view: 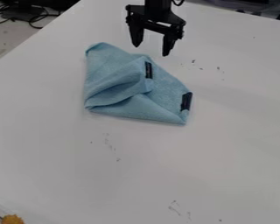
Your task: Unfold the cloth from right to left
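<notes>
The gripper [152, 49] hangs at the top of the view, just right of centre, its two fingers apart with nothing between them. Below it and mostly to its left lies the light blue cloth [162, 98] on the white table, folded over itself in a rough triangle. A loose fold runs from its upper middle to the lower left corner. One dark tag is at the upper middle of the cloth and another at its right corner. The gripper looks clear of the cloth, near its upper right edge.
The white table [236, 144] spreads around the cloth, with small dark marks on its surface. Black cables [34, 19] lie beyond its edge at the upper left. A yellow-orange object [12, 219] sits at the lower left corner.
</notes>
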{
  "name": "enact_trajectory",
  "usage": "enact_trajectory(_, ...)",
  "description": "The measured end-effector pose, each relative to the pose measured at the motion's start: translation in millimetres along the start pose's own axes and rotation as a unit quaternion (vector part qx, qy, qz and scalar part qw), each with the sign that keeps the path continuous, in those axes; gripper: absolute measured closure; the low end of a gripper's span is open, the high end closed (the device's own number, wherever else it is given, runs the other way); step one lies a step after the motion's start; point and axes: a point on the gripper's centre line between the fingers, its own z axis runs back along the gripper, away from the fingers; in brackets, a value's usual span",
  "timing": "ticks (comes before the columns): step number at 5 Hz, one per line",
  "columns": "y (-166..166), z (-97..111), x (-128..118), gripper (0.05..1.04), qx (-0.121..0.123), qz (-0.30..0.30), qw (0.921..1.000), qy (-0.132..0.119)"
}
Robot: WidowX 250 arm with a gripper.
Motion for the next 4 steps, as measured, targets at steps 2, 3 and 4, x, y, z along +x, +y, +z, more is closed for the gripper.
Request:
enact_trajectory(2, -6, -26, -10, 0.082, -0.020, -0.001, 0.9994, 0.029)
enact_trajectory(3, 1, -33, -10, 0.082, -0.024, 0.006, 0.9992, 0.030)
enact_trajectory(4, -5, -50, -14, 0.083, -0.042, -0.006, 0.9981, 0.044)
